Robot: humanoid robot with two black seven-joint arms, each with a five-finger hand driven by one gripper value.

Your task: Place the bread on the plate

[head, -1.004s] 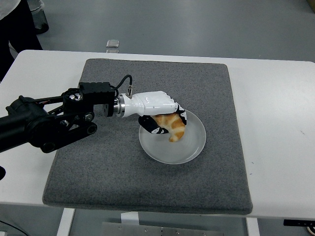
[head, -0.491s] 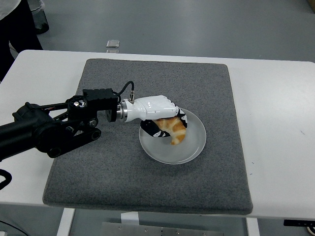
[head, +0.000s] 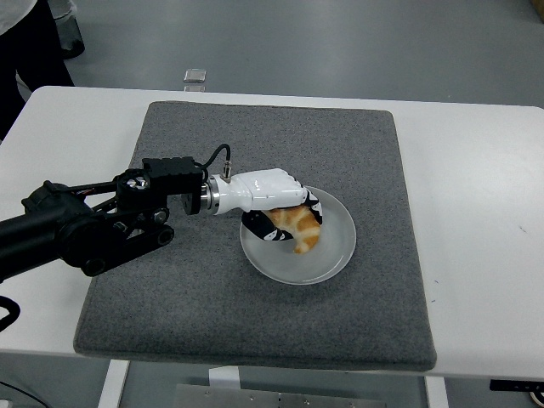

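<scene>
Change since a second ago: lowered a touch, my left hand now carries the bread closer to the plate; the forearm has dropped toward the near edge.
Fingers: I read them as curled around the bread's upper end, gripping it from the left-edge side; dark fingertips show beneath it.
Bread position: over the plate, about midway across; I can't tell whether its lower tip touches the glass.
Bread axis: long axis runs diagonally, free tip pointing toward the near right corner.
Nearer arm: left; my right arm is out of view.
Surroundings: plate sits mid grey mat on the white table.
Judgement: release looks close.
</scene>
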